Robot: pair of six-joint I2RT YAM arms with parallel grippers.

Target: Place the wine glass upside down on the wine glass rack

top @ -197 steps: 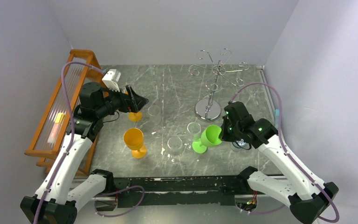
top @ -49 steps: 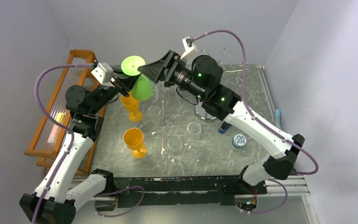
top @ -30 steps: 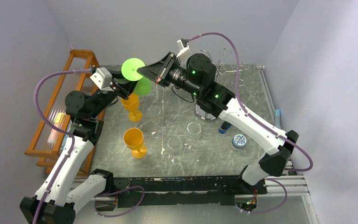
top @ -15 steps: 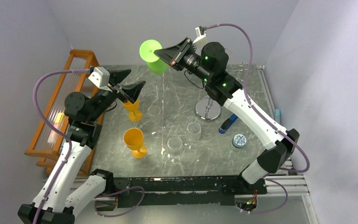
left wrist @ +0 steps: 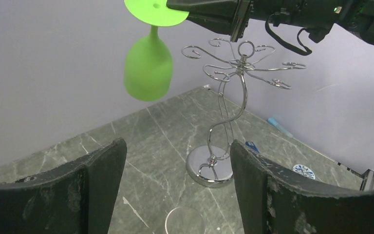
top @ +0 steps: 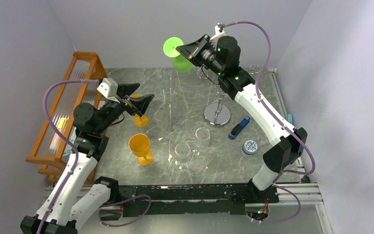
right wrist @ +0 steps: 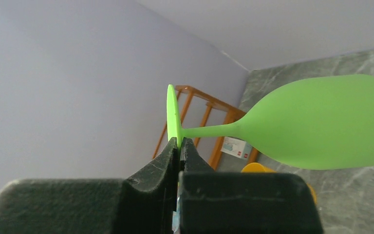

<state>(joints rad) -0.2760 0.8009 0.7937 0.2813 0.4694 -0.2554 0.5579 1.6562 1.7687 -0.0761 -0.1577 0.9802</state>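
My right gripper (top: 191,50) is shut on the round foot of a green wine glass (top: 181,61). It holds the glass upside down, high in the air, left of the chrome wine glass rack (top: 217,114). In the left wrist view the green glass (left wrist: 148,68) hangs bowl down, to the left of the rack's curled arms (left wrist: 243,66). In the right wrist view the fingers (right wrist: 179,146) pinch the foot edge of the glass (right wrist: 316,126). My left gripper (top: 137,95) is open and empty above an orange glass (top: 139,118).
A second orange glass (top: 140,148) and several clear glasses (top: 182,152) stand mid-table. A blue object (top: 238,128) and a round patterned lid (top: 249,146) lie right of the rack base. An orange wooden slatted rack (top: 65,107) stands at the left edge.
My right gripper has carried the green glass up and to the right, away from my left gripper and closer to the chrome rack. My left gripper has opened and drawn back lower.
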